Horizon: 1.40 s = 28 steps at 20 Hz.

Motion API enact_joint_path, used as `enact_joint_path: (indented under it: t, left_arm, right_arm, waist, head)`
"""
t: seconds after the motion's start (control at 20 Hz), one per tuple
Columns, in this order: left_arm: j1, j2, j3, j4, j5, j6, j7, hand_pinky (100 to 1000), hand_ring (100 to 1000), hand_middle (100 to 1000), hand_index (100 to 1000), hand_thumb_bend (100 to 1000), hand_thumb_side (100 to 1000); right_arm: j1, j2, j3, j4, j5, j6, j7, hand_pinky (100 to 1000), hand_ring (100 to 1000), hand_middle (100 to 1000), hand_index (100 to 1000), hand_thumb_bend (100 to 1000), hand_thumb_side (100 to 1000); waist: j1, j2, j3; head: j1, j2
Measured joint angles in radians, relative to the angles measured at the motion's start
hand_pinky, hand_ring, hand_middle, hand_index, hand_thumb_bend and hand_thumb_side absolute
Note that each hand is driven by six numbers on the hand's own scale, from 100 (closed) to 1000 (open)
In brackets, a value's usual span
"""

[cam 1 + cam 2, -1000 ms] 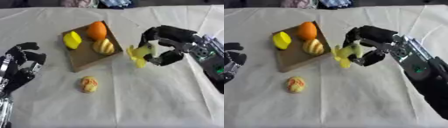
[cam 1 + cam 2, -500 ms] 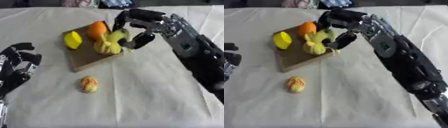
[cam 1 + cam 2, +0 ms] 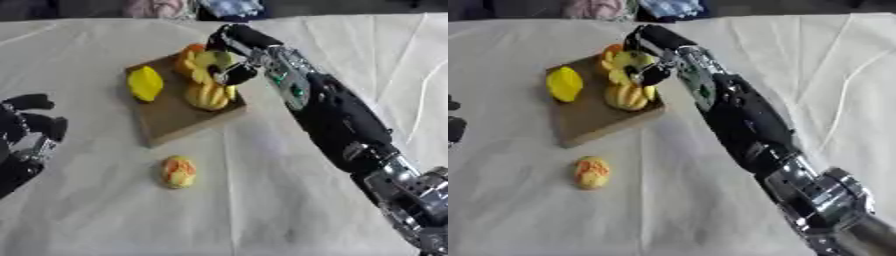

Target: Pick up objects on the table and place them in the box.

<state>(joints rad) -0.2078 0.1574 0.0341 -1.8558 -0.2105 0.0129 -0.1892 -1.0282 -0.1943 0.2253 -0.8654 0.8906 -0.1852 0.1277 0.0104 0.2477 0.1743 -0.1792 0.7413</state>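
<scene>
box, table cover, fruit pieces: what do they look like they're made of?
Box: looks like brown cardboard, matte, flat and shallow; could be thin wood.
Table cover: white cloth, judging by its creases and folds.
Fruit, e.g. the lemon-shaped piece and the orange-yellow one on the cloth: smooth, probably plastic or foam, though real fruit can't be ruled out.

We see our right arm [image 3: 337, 117] stretch from the lower right corner of the frame up toward the upper middle, nearly straight. At its end our right hand [image 3: 229, 45] is bent downward with its fingers curled. Our left hand [image 3: 26, 131] shows at the left edge, about mid-height, resting with its dark fingers curled and pointing to the right, holding nothing.
</scene>
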Motion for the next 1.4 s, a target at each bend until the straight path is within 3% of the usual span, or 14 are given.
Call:
enact_joint_path:
  t: [0.2, 0.45, 0.65, 0.8, 0.95, 1.15, 1.4]
  left_arm:
    - [-0.001, 0.000, 0.000, 0.000, 0.000, -0.001, -0.002, 670, 617, 676, 781, 447, 470]
    - [-0.003, 0.000, 0.000, 0.000, 0.001, -0.001, -0.002, 668, 616, 675, 780, 451, 469]
    - [-0.003, 0.000, 0.000, -0.001, 0.005, -0.001, -0.003, 663, 614, 662, 771, 455, 469]
    - [-0.003, 0.000, 0.000, -0.004, 0.009, -0.003, -0.005, 664, 611, 654, 770, 459, 476]
    - [-0.003, 0.000, 0.000, -0.004, 0.006, -0.003, -0.012, 651, 592, 633, 771, 463, 481]
    - [-0.003, 0.000, 0.001, -0.005, -0.003, -0.004, -0.022, 635, 573, 615, 766, 467, 472]
    - [-0.003, 0.000, 0.007, -0.007, 0.010, -0.009, -0.004, 634, 577, 619, 765, 469, 456]
  right_arm:
    - [-0.002, 0.015, 0.007, 0.001, 0.024, 0.002, -0.050, 687, 653, 566, 646, 227, 204]
    - [-0.002, 0.020, 0.039, -0.049, -0.007, -0.035, -0.031, 683, 651, 557, 632, 213, 209]
    - [-0.002, 0.023, 0.073, -0.113, -0.079, -0.070, 0.017, 687, 663, 574, 651, 218, 238]
    - [-0.002, 0.023, 0.096, -0.145, -0.128, -0.095, 0.083, 697, 696, 622, 719, 240, 239]
    - [-0.001, 0.028, 0.104, -0.146, -0.141, -0.112, 0.160, 715, 729, 678, 780, 221, 296]
    - [0.010, 0.038, 0.108, -0.128, -0.106, -0.138, 0.235, 735, 754, 727, 828, 251, 326]
    - [0.018, 0.052, 0.102, -0.093, -0.011, -0.163, 0.255, 758, 784, 794, 895, 324, 397]
  waist:
    - [0.000, 0.000, 0.003]
    - [0.000, 0.000, 0.004]
    - [0.000, 0.000, 0.005]
    - [0.000, 0.000, 0.008]
    - [0.000, 0.000, 0.010]
    - [0.000, 0.000, 0.011]
    - [0.000, 0.000, 0.011]
  head:
    - [-0.004, -0.003]
    - [-0.007, -0.004]
    - [-0.007, -0.004]
    - [-0.008, -0.004]
    - [-0.008, -0.004]
    - [-0.008, -0.004]
    - [-0.008, -0.005]
